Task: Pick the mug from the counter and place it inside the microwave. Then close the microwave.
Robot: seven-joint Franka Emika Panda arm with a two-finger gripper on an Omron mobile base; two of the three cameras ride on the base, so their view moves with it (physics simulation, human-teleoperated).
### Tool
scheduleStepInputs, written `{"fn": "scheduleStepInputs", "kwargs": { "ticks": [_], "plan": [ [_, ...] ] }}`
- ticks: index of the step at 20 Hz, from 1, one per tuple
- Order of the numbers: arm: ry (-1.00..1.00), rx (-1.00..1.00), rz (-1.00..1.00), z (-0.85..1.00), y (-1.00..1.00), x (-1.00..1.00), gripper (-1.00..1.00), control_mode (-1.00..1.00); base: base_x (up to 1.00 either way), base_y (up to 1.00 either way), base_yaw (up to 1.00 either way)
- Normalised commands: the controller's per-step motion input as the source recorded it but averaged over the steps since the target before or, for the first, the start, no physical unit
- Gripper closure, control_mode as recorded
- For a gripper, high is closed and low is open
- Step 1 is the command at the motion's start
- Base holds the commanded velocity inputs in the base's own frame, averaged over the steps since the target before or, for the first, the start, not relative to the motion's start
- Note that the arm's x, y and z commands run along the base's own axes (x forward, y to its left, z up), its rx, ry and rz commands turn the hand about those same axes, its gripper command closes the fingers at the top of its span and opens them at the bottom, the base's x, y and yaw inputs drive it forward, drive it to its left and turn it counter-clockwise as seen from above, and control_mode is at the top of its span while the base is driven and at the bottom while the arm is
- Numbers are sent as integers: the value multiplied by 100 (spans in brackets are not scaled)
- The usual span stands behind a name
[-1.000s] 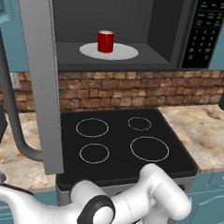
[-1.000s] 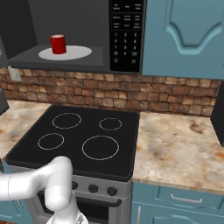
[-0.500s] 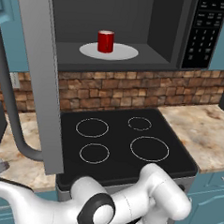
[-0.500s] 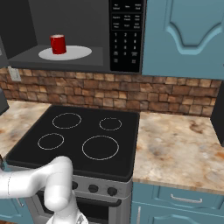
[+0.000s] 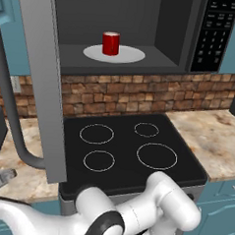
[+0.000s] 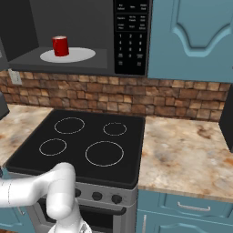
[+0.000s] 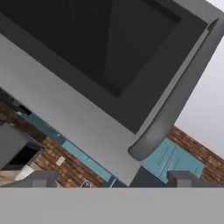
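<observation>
We see only our arm shifted slightly over the last second: the mug (image 5: 110, 43) stands on the turntable (image 6: 68, 55) inside the microwave (image 5: 179, 29), our gripper (image 7: 111, 178) gapes wide and empty facing the open door (image 7: 87, 87), leaving only closing.

The arm (image 5: 153, 210) appeared to shift only slightly low in front of the stovetop (image 5: 130, 150), though the left and right base views make so small a move hard to judge.
</observation>
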Motion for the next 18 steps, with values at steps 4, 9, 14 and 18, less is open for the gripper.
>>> {"fn": "scheduleStepInputs", "kwargs": {
  "ticks": [4, 9, 14, 18],
  "plan": [
    [5, 0, 11, 16, -42, 0, -100, -100, 0, 0, 0],
    [10, 0, 11, 33, -45, 0, -100, -100, 0, 0, 0],
    [11, 0, 12, 30, -51, 0, -100, -100, 0, 0, 0],
    [10, 0, 11, 20, -62, 0, -100, -100, 0, 0, 0]
  ]
}}
